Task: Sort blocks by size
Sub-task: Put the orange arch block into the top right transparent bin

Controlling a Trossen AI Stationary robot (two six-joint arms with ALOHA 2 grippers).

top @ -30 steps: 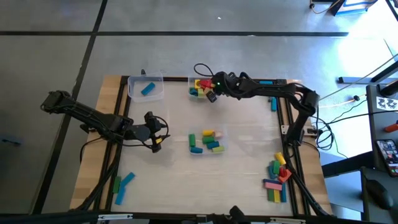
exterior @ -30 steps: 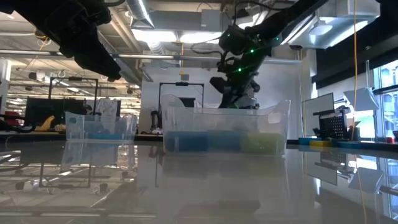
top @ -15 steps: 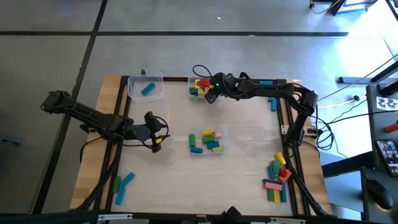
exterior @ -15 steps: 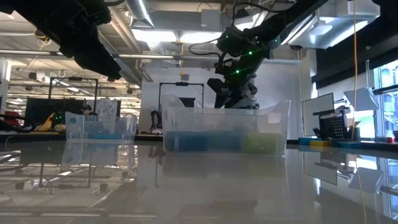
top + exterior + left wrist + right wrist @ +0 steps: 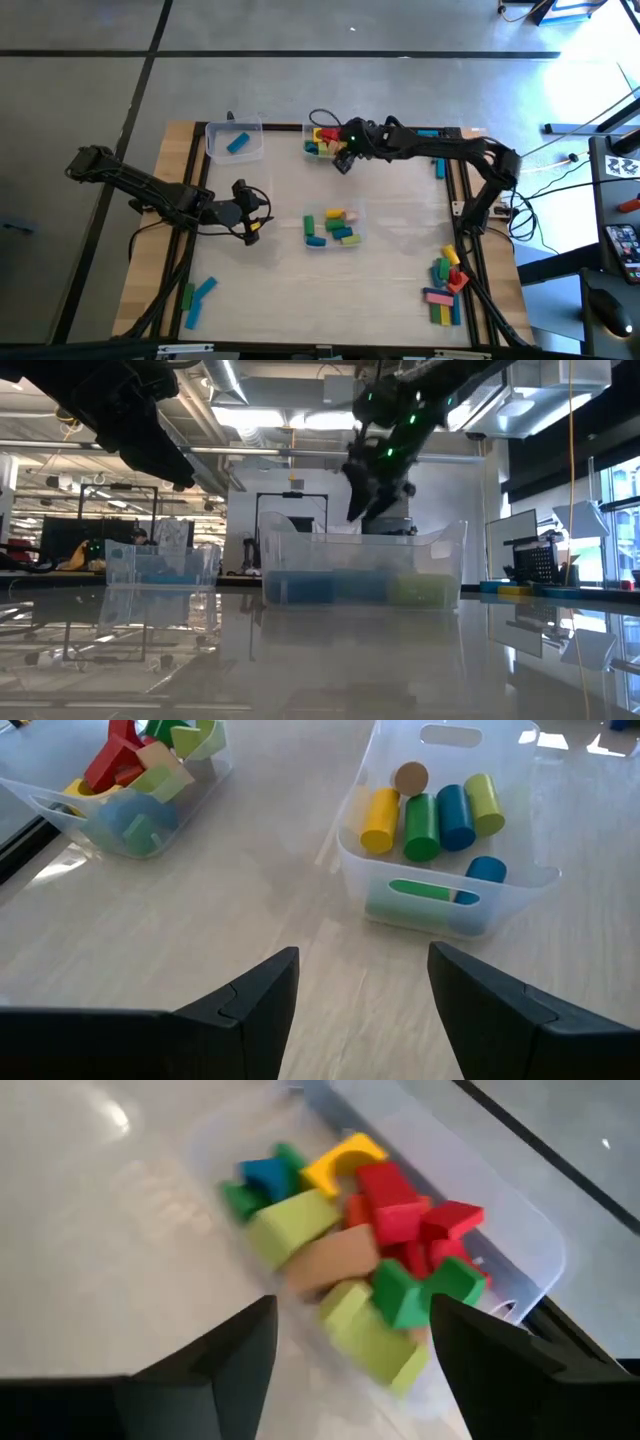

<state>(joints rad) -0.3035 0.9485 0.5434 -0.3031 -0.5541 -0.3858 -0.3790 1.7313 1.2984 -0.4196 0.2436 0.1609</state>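
Blocks lie in three clear tubs. The far middle tub (image 5: 322,140) holds several mixed blocks (image 5: 370,1270). The centre tub (image 5: 333,228) holds short round blocks (image 5: 430,810). The far left tub (image 5: 235,141) holds one blue block. Loose blocks lie at the near right (image 5: 447,290) and near left (image 5: 196,298) corners. My right gripper (image 5: 341,160) hangs open just above the near side of the far middle tub (image 5: 350,1305). My left gripper (image 5: 258,220) stands open left of the centre tub, nothing between its fingers (image 5: 362,955).
Two small blue blocks (image 5: 438,165) lie by the table's far right edge. Bare tabletop spreads between the tubs and across the near middle. In the low view the centre tub (image 5: 362,570) stands in front, with my right gripper (image 5: 365,500) above and behind it.
My right gripper has risen above the far middle tub and tipped, coming slightly back toward the table's near side. The blocks in the tubs lie as before.
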